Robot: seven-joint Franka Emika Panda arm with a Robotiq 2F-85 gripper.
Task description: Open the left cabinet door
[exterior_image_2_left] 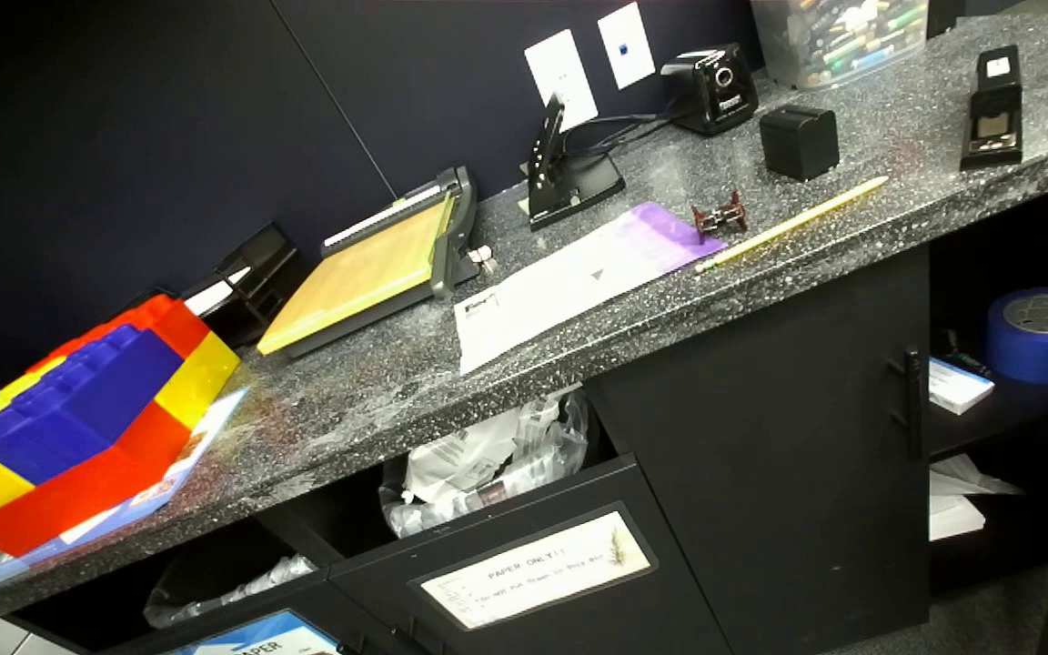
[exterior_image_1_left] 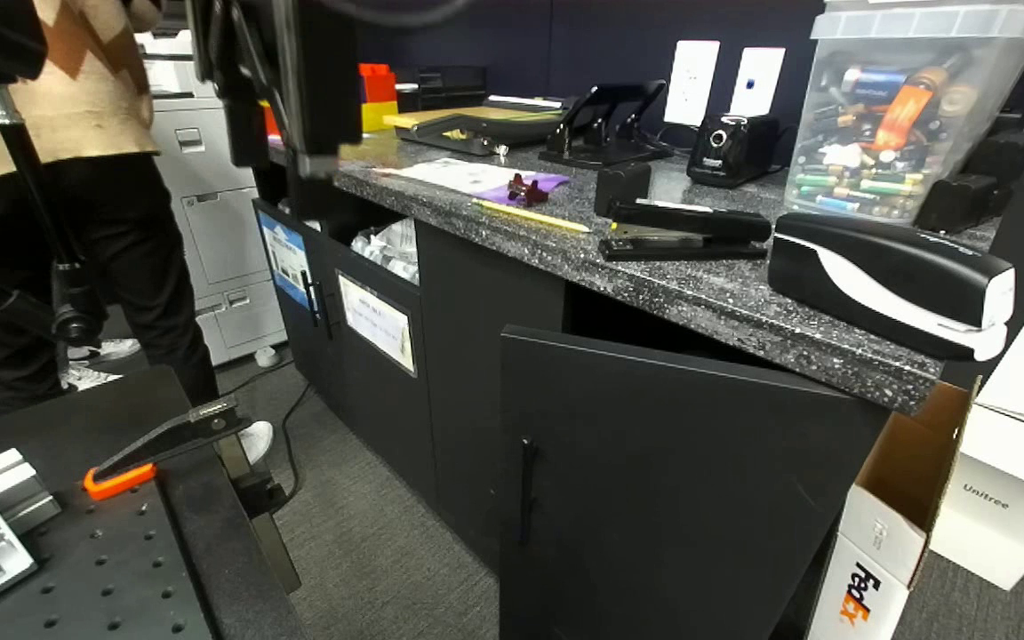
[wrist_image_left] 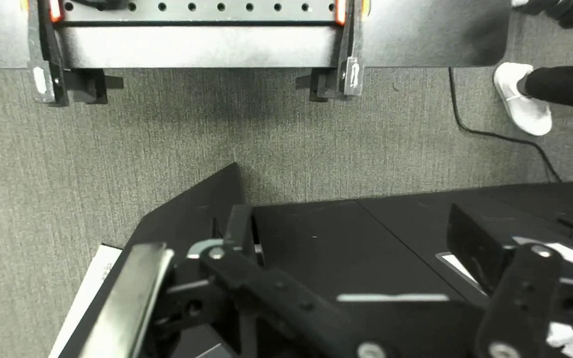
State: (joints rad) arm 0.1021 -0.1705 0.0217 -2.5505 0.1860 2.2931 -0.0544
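Left cabinet door (exterior_image_2_left: 770, 455) waits on the gripper (wrist_image_left: 349, 221), whose fingers (wrist_image_left: 475, 248) hang wide apart with nothing between them, presumably ready for its handle (exterior_image_2_left: 917, 400). It looks closed under the counter (exterior_image_2_left: 378, 391); the right door (exterior_image_1_left: 654, 480) stands swung out beside it, likely leaving that edge reachable.

Open floor (wrist_image_left: 316, 144) fronts the closed door (exterior_image_2_left: 779, 437), but the swung-out door (exterior_image_1_left: 672, 498) juts beside it.
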